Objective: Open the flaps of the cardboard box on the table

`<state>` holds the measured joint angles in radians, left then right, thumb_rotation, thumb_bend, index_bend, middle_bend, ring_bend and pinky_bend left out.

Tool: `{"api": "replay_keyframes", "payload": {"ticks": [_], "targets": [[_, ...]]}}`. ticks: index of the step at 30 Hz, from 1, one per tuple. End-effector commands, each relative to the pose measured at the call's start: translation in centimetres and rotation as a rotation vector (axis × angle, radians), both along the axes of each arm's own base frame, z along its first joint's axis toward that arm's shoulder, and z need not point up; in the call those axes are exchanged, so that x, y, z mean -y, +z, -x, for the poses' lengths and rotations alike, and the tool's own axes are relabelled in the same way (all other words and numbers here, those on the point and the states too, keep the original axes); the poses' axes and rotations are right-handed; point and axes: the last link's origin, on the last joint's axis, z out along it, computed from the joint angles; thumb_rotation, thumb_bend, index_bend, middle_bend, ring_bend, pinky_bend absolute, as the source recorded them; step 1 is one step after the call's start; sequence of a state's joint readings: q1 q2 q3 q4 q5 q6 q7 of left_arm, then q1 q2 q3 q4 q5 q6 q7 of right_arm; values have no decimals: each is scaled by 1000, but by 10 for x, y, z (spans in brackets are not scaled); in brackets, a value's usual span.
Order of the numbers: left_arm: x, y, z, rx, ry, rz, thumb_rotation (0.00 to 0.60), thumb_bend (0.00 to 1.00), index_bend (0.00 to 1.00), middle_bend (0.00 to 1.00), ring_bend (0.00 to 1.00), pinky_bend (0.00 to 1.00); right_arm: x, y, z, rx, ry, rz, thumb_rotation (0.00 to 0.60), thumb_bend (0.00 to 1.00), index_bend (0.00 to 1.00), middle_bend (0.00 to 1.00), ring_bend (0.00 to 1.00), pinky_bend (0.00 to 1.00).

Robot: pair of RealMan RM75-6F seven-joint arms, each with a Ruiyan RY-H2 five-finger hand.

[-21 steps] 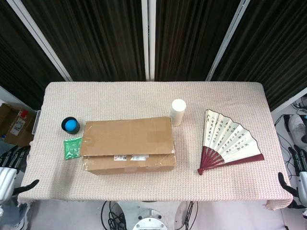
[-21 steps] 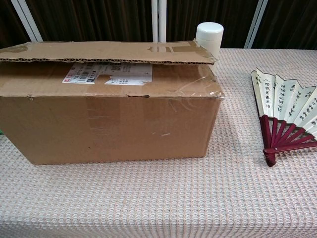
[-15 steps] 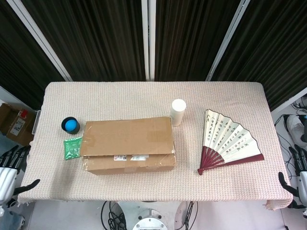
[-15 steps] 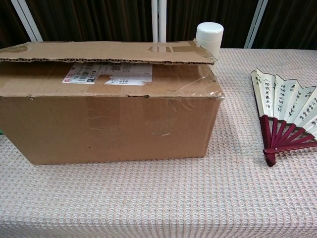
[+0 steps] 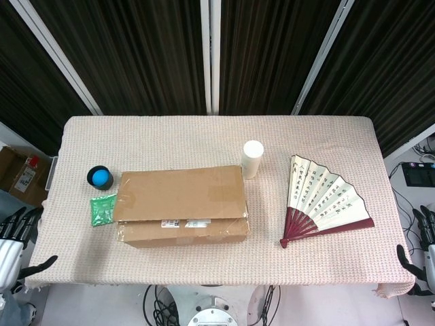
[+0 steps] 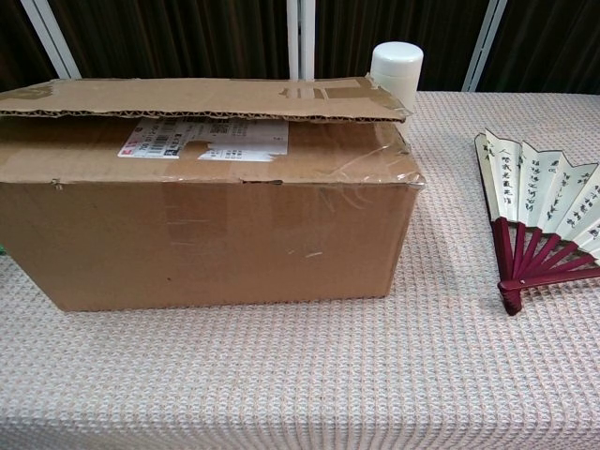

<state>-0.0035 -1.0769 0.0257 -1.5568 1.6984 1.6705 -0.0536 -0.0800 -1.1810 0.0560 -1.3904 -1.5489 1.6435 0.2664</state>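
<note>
Both hands are sitting at the frame edges almost exactly as 0.7 s ago, and the box and the other items are lying where they were. The left hand [image 5: 12,239] is hanging off the table's [image 5: 204,136] near left corner, fingers spread, holding nothing. The right hand [image 5: 425,250] is hanging off the near right corner, fingers apart, also holding nothing. The box [image 5: 181,206] is resting left of centre on the table, its flaps closed, the rear flap overlapping the labelled front one [image 6: 202,138]. A white bottle [image 5: 252,159] is standing upright just beside the box's far right corner. A fan [image 5: 323,201] is lying open to the right. A blue ball [image 5: 101,178] and a green packet [image 5: 103,208] are lying near the box's left end.
</note>
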Motion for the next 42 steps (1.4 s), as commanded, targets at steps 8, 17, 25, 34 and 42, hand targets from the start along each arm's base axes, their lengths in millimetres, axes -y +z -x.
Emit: {"api": "replay_keyframes", "payload": {"ticks": [8, 17, 25, 34, 42], "targets": [[-25, -3, -40, 91, -113, 40, 521, 28, 43, 119, 68, 165, 0, 1, 8, -1, -28, -4, 600, 327, 0, 0, 0, 0], [-66, -34, -113, 160, -312, 137, 579, 27, 43, 119, 68, 165, -2, 0, 13, 8, -36, -6, 600, 327, 0, 0, 0, 0], [-98, -72, -145, 203, -332, 224, 600, 26, 43, 118, 68, 165, -5, 4, 15, 11, -43, 8, 600, 326, 0, 0, 0, 0], [-120, -92, -154, 168, -321, 214, 600, 27, 43, 107, 68, 165, -5, 5, 19, 9, -53, 9, 600, 327, 0, 0, 0, 0], [-140, -78, -173, 160, -387, 105, 600, 36, 42, 107, 68, 165, -4, 5, 17, 4, -50, 10, 600, 327, 0, 0, 0, 0]]}}
